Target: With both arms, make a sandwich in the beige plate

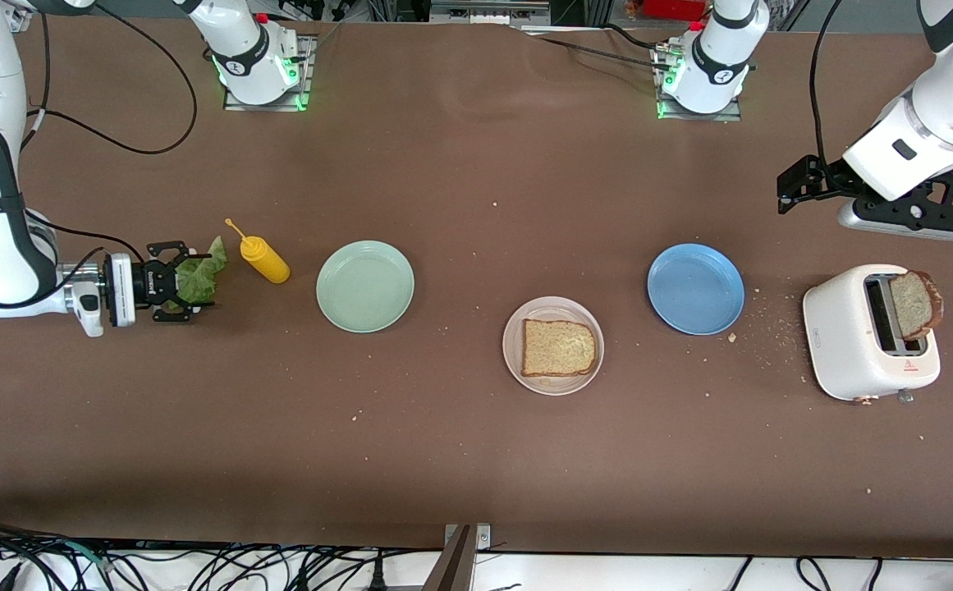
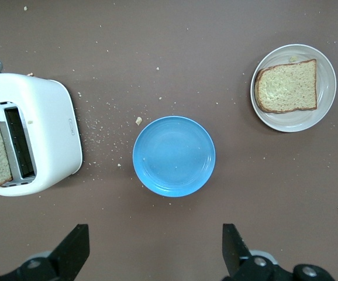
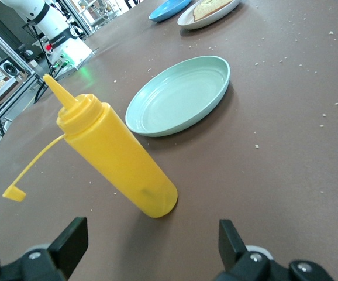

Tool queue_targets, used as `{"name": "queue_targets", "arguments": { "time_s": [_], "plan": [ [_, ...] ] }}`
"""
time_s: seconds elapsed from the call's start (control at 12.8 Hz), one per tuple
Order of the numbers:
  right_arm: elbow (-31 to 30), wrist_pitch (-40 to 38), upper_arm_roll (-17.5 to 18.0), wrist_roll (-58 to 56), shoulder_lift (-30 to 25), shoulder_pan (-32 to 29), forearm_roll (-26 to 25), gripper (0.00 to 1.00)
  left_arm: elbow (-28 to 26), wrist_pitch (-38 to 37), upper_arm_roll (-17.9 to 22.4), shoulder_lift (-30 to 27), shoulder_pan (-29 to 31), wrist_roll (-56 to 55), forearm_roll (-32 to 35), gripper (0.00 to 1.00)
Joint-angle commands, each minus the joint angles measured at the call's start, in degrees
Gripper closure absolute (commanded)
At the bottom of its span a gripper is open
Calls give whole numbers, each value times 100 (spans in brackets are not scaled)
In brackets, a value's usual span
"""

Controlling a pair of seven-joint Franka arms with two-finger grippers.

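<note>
The beige plate point(image 1: 514, 343) sits mid-table and holds one brown bread slice point(image 1: 558, 347); both show in the left wrist view, plate point(image 2: 328, 111) and slice point(image 2: 287, 86). A second slice point(image 1: 913, 304) stands in the white toaster point(image 1: 849, 345) at the left arm's end of the table. A green lettuce leaf point(image 1: 197, 277) lies on the table beneath my right gripper point(image 1: 201, 283), which is open and low beside the yellow bottle; the right wrist view point(image 3: 151, 246) shows nothing between its fingers. My left gripper point(image 1: 792, 189) is open and empty in the air, over bare table point(image 2: 155, 246).
A yellow squeeze bottle point(image 1: 265, 258) lies beside the lettuce, close before the right gripper's fingers point(image 3: 119, 158). A pale green plate point(image 1: 364, 286) and a blue plate point(image 1: 695, 288) flank the beige plate. Crumbs lie scattered between the blue plate and the toaster.
</note>
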Motion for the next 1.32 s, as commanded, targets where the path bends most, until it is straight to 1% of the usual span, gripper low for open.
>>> {"name": "queue_targets", "arguments": {
  "time_s": [0.0, 0.39, 0.62, 0.7, 1.25],
  "plan": [
    [-213, -49, 69, -332, 6, -2, 254, 1, 139, -129, -4, 44, -5, -2, 114, 0],
    [-740, 30, 192, -578, 6, 33, 746, 1, 139, -129, -4, 44, -5, -2, 114, 0],
    [-899, 83, 210, -956, 15, 156, 1001, 1, 139, -129, -4, 44, -5, -2, 114, 0],
    [-943, 83, 210, -1096, 15, 209, 1159, 1, 139, -129, -4, 44, -5, -2, 114, 0],
    [-1031, 162, 210, -1335, 208, 376, 1450, 1, 148, -129, -4, 36, -5, -2, 114, 0]
  ]
}}
